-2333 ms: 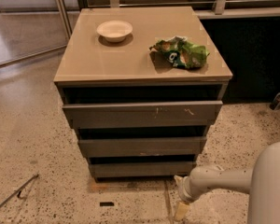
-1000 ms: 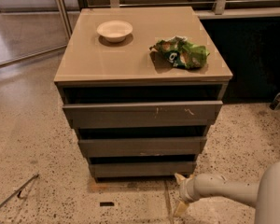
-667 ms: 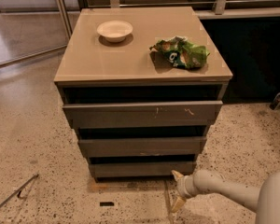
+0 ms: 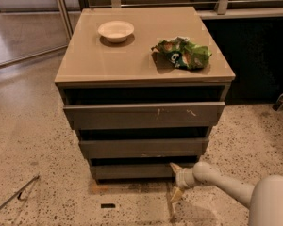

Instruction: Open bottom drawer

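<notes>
The bottom drawer (image 4: 132,172) is the lowest and narrowest of three grey-brown handleless drawers in a cabinet, and its flat face sits just above the floor. My gripper (image 4: 175,181) is low at the right end of that drawer's face, on a pale arm coming in from the lower right. Its two fingers are spread open and hold nothing. The upper fingertip (image 4: 173,167) is at the drawer face's right end; I cannot tell if it touches. The lower finger points down at the floor.
The middle drawer (image 4: 144,148) and the top drawer (image 4: 144,116) with white scratches sit above. On the cabinet top (image 4: 85,60) are a white bowl (image 4: 116,31) and a green chip bag (image 4: 183,53). A metal rod (image 4: 14,195) lies on the speckled floor at left.
My gripper has moved left and down, from beside the cabinet's lower right corner to the right end of the bottom drawer's face. The drawers have not moved.
</notes>
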Controlling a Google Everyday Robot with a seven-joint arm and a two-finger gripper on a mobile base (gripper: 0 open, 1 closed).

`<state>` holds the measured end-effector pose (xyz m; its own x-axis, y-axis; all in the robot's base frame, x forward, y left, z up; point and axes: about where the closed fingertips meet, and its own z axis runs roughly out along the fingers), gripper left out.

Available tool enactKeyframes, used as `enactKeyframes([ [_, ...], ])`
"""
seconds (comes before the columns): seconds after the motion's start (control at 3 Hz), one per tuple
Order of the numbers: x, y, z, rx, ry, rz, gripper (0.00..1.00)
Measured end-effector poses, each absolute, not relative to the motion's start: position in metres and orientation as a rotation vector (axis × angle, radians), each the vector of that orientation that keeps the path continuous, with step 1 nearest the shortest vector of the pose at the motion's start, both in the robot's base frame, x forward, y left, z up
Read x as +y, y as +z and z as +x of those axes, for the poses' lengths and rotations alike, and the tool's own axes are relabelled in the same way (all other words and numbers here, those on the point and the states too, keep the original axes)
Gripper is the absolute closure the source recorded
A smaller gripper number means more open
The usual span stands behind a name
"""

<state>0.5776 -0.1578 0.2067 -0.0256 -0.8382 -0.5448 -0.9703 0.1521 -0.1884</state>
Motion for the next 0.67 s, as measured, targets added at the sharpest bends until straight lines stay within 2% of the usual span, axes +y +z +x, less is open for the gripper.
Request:
enactKeyframes([
  [0.67,-0.158,0.199,0.612,1.881,0.265,-1.743,0.0],
])
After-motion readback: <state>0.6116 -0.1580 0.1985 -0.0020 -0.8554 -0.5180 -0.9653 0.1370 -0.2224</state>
